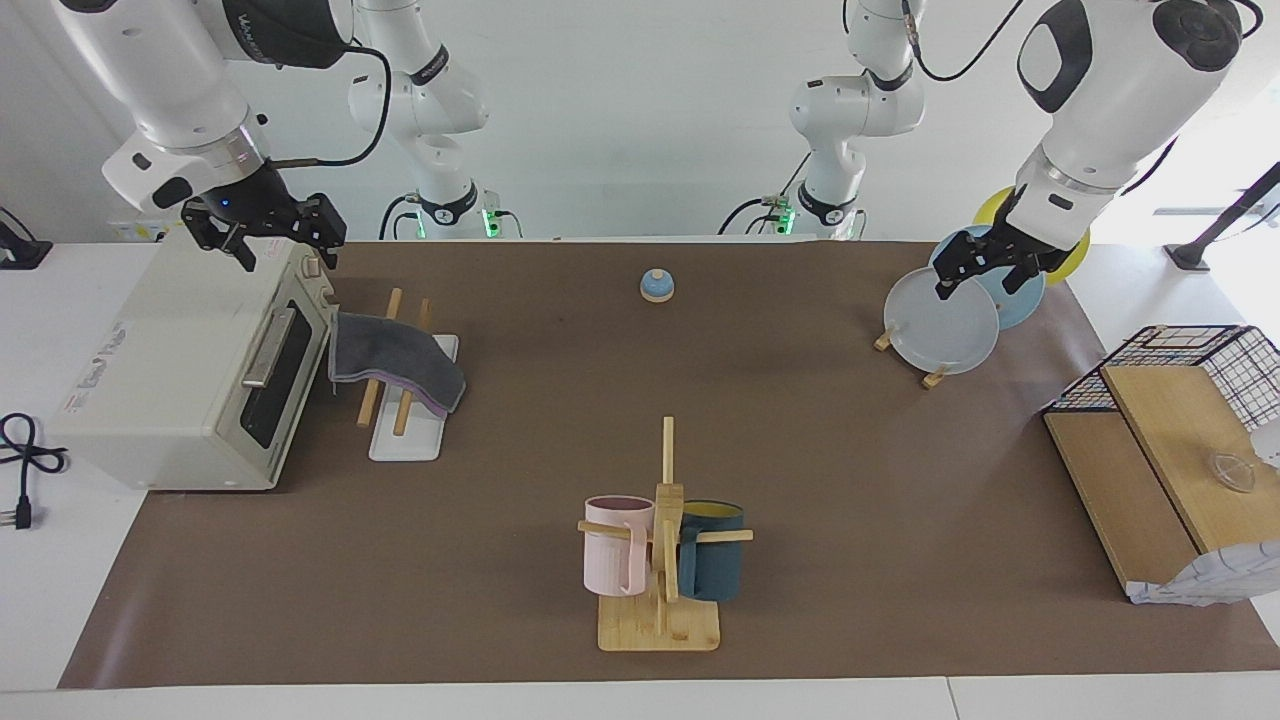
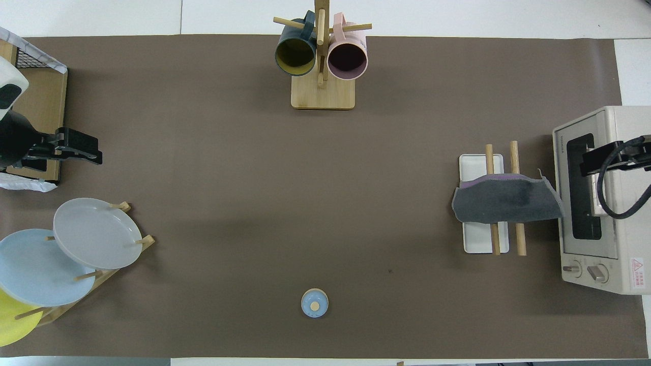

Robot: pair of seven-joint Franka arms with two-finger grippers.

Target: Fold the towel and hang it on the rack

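Towel [image 1: 395,367] drapes over both rods of the rack [image 1: 410,440], you see; right gripper [image 1: 266,242] spread empty above the oven [image 1: 185,375] beside it, left gripper [image 1: 985,272] open, well apart.

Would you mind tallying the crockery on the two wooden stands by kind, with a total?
Plates: 3 (grey plate, blue plate, yellow plate) on the plate stand
Mugs: 2 (pink mug, dark teal mug) on the mug stand
Total: 5

the towel [image 1: 395,360] lay draped over the rack [image 1: 408,432], beside the oven [image 1: 180,380], toward the right arm's end.
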